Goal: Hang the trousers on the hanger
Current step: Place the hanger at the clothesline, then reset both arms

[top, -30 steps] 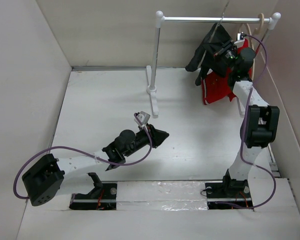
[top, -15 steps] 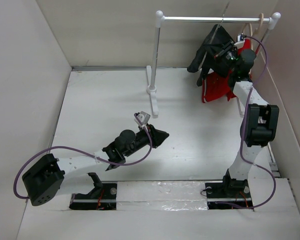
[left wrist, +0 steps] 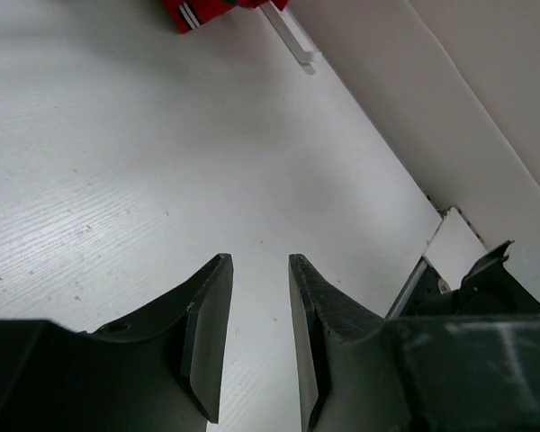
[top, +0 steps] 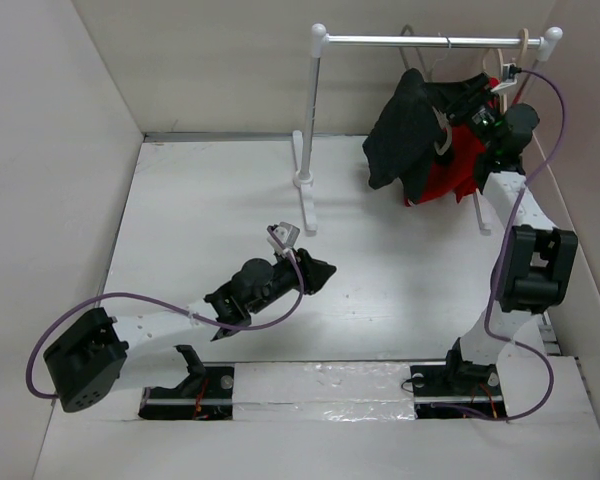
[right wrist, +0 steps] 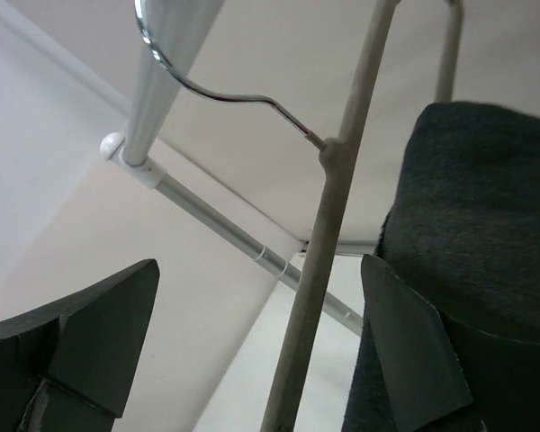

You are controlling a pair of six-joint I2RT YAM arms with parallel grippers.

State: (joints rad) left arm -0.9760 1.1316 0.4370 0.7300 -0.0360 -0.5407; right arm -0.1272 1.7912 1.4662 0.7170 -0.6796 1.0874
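The black trousers [top: 402,135] hang draped from the hanger at the right end of the rack rail [top: 380,40]. In the right wrist view the hanger's grey bar [right wrist: 317,261] rises to a metal hook [right wrist: 216,94] caught over the rail. The trousers' dark cloth [right wrist: 486,225] lies against the right finger. My right gripper [right wrist: 257,266] is wide open. The bar passes between its fingers without touching them. My right gripper [top: 473,100] sits just right of the trousers. My left gripper [top: 321,270] hovers low over the table's middle, slightly open and empty.
Red shorts [top: 450,178] with white trim hang on a cream hanger [top: 523,45] behind the trousers. The rack's white post [top: 308,120] and foot stand mid-table. Grey walls close in on the left, the back and the right.
My right gripper has opened wide and let go. The trousers swung left and now hang lower and spread. The right arm pulled back to the right. The left jaws parted a little.
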